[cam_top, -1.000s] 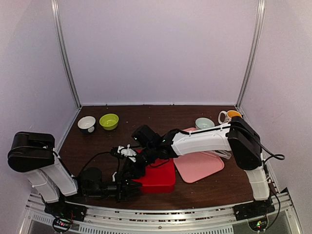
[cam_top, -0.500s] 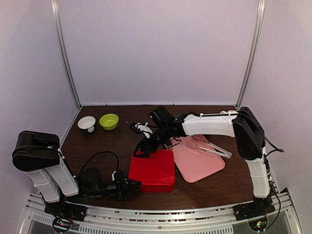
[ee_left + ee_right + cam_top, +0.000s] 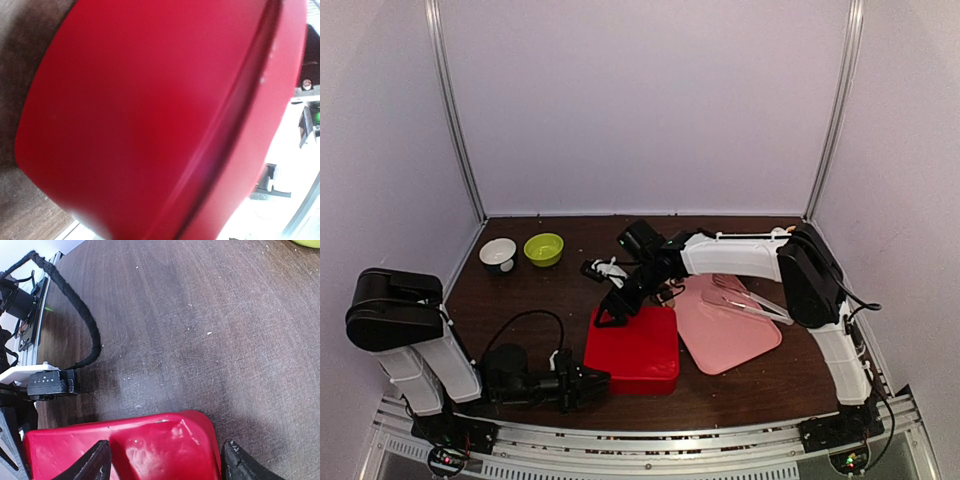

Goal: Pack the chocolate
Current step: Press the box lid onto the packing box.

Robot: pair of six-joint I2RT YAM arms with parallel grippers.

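Note:
No chocolate shows in any view. A closed red box (image 3: pixel 635 350) sits at the table's middle front and fills the left wrist view (image 3: pixel 150 115). My right gripper (image 3: pixel 610 315) is open over the box's far left corner, and its black fingertips (image 3: pixel 100 465) straddle that red corner (image 3: pixel 165 445) without closing on it. My left gripper (image 3: pixel 592 383) lies low on the table against the box's front left side. Its fingers are out of the wrist view, so I cannot tell their state.
A pink tray (image 3: pixel 730 340) lies right of the red box with pale metal tongs (image 3: pixel 750 300) on it. A white bowl (image 3: pixel 498 253) and a green bowl (image 3: pixel 544 248) stand at the back left. A black cable (image 3: pixel 80 315) runs over the table.
My right gripper has pulled back from low over the box's near left side to its far left corner. The left arm has barely moved.

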